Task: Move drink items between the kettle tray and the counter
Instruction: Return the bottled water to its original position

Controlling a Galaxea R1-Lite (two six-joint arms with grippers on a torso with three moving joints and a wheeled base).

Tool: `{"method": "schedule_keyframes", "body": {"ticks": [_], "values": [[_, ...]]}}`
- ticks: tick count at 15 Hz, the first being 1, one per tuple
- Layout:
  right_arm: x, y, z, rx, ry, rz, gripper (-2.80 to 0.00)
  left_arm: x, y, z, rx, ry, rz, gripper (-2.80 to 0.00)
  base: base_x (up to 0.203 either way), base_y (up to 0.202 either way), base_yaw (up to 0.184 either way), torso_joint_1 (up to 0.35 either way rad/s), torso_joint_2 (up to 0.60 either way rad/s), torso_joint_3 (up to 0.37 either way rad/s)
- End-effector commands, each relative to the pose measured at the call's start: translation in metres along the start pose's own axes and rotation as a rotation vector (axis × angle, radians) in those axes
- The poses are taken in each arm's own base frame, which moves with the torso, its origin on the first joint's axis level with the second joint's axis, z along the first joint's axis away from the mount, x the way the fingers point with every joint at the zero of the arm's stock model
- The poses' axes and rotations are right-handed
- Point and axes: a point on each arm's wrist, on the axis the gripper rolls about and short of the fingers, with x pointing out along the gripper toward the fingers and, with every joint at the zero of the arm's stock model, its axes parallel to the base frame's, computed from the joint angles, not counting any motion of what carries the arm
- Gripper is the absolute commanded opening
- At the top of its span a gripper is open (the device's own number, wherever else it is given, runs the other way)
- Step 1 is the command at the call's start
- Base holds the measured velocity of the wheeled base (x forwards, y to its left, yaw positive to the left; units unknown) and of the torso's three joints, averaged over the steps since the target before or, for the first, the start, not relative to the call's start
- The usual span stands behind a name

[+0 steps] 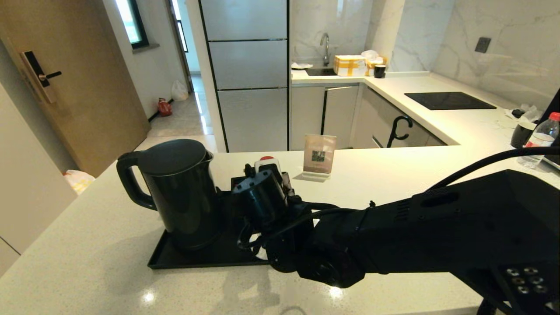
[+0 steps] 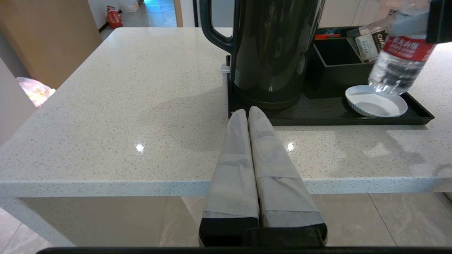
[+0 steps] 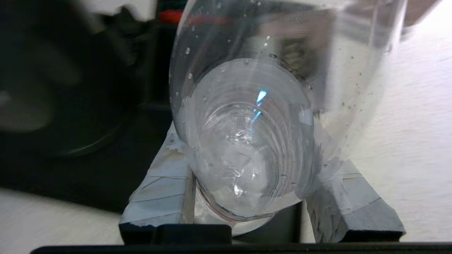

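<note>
My right gripper [image 1: 273,175] reaches across over the kettle tray [image 1: 197,259] and is shut on the clear water bottle [image 1: 267,162], red cap up. In the right wrist view the bottle [image 3: 247,116] fills the space between the taped fingers [image 3: 166,176]. From the left wrist view the bottle [image 2: 399,60] is tilted, its base over a white dish [image 2: 376,104] on the tray [image 2: 317,113]; contact cannot be told. The tea sachet [image 2: 367,44] leans in the black compartment box [image 2: 335,61]. My left gripper [image 2: 249,113] is shut and empty, at the counter's [image 2: 141,106] front edge.
The black kettle [image 1: 181,192] stands on the tray's left half. An upright QR card [image 1: 319,156] stands behind the tray. A second red-capped bottle [image 1: 541,138] and a dark cup [image 1: 520,134] sit at the far right, near the black hob [image 1: 448,100].
</note>
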Motion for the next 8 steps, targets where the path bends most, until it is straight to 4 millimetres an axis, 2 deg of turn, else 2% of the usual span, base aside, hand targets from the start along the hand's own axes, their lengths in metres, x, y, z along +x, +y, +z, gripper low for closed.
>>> {"method": "schedule_keyframes", "body": {"ticks": [1, 8], "values": [[0.008, -0.001, -0.002, 0.02, 0.025, -0.004, -2.8, 0.0, 0.0, 0.0, -0.001, 0.001, 0.001, -2.8, 0.0, 0.0, 0.0, 0.0, 0.0, 0.0], [0.019, 0.001, -0.008, 0.061, 0.094, 0.013, -2.8, 0.0, 0.0, 0.0, -0.001, 0.001, 0.001, -2.8, 0.0, 0.0, 0.0, 0.0, 0.0, 0.0]]}}
